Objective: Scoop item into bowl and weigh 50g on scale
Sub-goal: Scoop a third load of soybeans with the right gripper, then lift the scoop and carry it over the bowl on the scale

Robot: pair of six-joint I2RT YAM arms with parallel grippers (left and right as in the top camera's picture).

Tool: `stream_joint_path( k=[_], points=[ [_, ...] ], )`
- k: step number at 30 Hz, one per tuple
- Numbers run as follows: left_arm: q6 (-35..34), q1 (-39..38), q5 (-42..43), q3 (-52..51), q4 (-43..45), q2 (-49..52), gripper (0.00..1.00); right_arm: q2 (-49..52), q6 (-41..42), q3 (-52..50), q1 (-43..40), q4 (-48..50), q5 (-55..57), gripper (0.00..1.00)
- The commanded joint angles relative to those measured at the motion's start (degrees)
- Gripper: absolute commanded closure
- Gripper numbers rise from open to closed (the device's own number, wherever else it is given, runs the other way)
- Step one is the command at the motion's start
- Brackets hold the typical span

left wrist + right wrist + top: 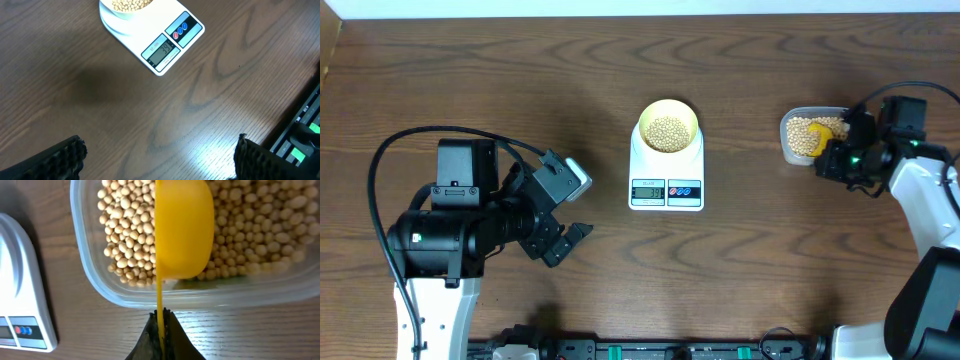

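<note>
Holding scoop (182, 227) at beans (125, 235), right gripper (161, 317) clamped on it | left gripper (160, 157) wide, empty | risk: overfilling, overshooting bowl (667, 125) on scale (666, 200), spilling

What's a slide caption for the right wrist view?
Right hand grips the yellow scoop by its handle, cup over the beans in the clear tub; scale at left.

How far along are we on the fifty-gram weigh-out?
Done: the bowl sits on the scale with beans in it; the display looks like 39, so short. In hand: the right jaws are shut on the yellow scoop, its cup in the tub. Left to do: add beans until target. The left jaws stand open.
</note>
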Motion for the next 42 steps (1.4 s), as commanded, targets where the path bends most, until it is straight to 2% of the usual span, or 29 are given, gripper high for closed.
stream_joint_path(
  k=[1, 23, 34, 42],
  points=[
    [0.3, 0.2, 0.7, 0.1, -0.2, -0.1, 0.04, 0.5, 2.0, -0.5, -2.1, -0.2, -5.1, 0.99],
    [0.3, 0.2, 0.7, 0.1, -0.2, -0.1, 0.04, 0.5, 1.9, -0.5, -18.0, -0.2, -36.1, 0.99],
    [0.3, 0.2, 0.7, 0.1, -0.2, -0.1, 0.04, 0.5, 2.4, -0.5, -17.4, -0.2, -46.8, 0.99],
    [0.3, 0.2, 0.7, 0.1, -0.2, -0.1, 0.04, 0.5, 6.5, -0.5, -8.8, 3.0, -46.8, 0.99]
  ],
)
